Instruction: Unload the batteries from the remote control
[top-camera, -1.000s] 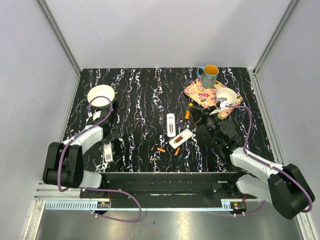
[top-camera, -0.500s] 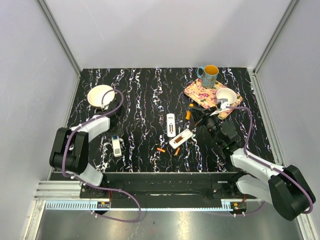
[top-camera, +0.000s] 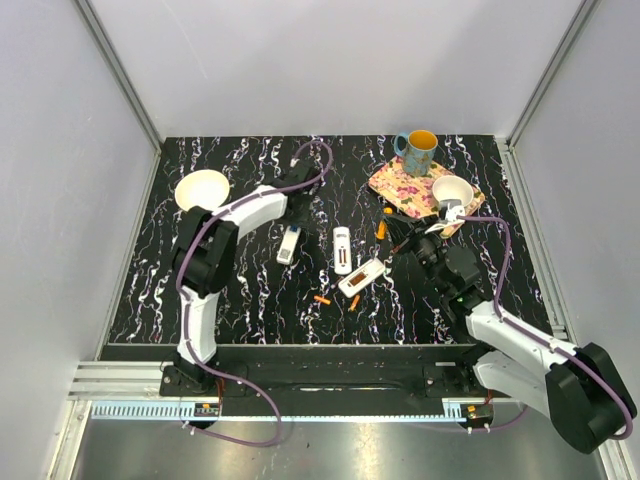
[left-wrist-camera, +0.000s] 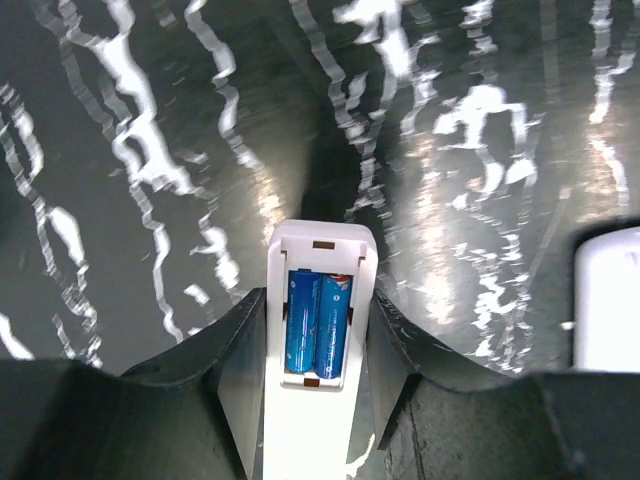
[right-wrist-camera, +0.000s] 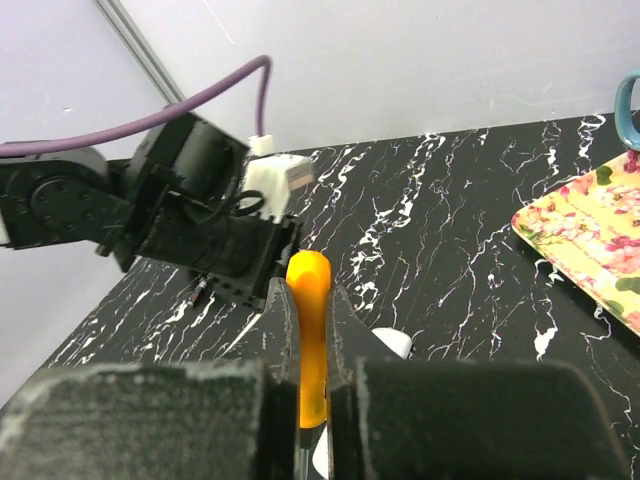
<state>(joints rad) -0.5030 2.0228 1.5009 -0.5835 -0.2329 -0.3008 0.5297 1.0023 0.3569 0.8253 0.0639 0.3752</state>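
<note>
Whereas a second ago the left arm sits at the near left of the table (top-camera: 250, 300) with wider jaws, it now reaches mid-table. The left gripper (left-wrist-camera: 318, 305) is clamped on the sides of the held remote (left-wrist-camera: 318, 250), whose open bay shows two blue batteries (left-wrist-camera: 318, 328). Judgement: this unit is brought to the work area and is not yet unloaded.

The right gripper (right-wrist-camera: 308, 330) has scarcely moved and is closed tight on an upright orange screwdriver handle.

Count:
- Remotes: three, namely the held one, the middle remote (top-camera: 342, 248) just beside it, and the tilted remote (top-camera: 362, 276). Their contents are not discernible.
- Loose orange batteries (top-camera: 321, 299): two.
- Bowl (top-camera: 202, 188), mug (top-camera: 417, 152), floral tray (top-camera: 400, 185) and cup (top-camera: 452, 190): one each.
</note>
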